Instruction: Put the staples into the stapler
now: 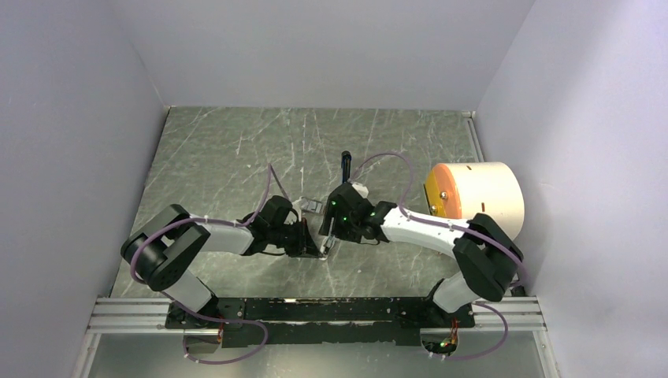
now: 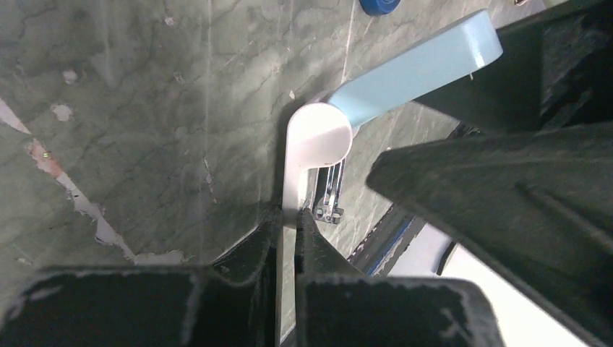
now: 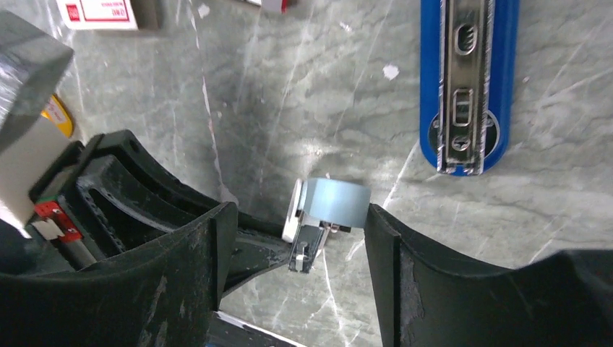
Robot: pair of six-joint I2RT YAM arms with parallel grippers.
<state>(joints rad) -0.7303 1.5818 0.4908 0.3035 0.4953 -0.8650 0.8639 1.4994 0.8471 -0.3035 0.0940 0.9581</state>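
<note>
- Right up front, the black mounting rail (image 1: 315,309) carries both arm bases at the near edge of the counter (image 1: 228,150).
- From there the left gripper (image 2: 289,217) reaches toward mid-counter. Its jaws are pinched tight on the thin white plate of a pale blue-and-white hinged piece (image 2: 419,72).
- Coming in from the other side, the right gripper (image 3: 300,213) meets it there. Its jaws stand wide, one finger on each side of the piece's pale blue arm.
- One of those fingers sits just beside the blue arm and the other is well clear of the white plate, so the right jaws grip nothing.
- Under the white plate, just beside the left fingertips, hangs a small silvery metal piece (image 2: 332,189). I cannot tell whether it is the staples.
- Beyond both grippers and touching neither, the stapler (image 3: 468,79) lies flat on the counter. Its blue body is turned up so the metal inner rail shows.
- Further off on the counter sits a red-and-white box (image 3: 101,13), cut off by the edge of the right wrist view.
- An orange-yellow block (image 3: 58,116) peeks out beside the left arm.
- Over on the right side of the counter, a cream drum with an orange face (image 1: 480,201) lies next to the right arm.
</note>
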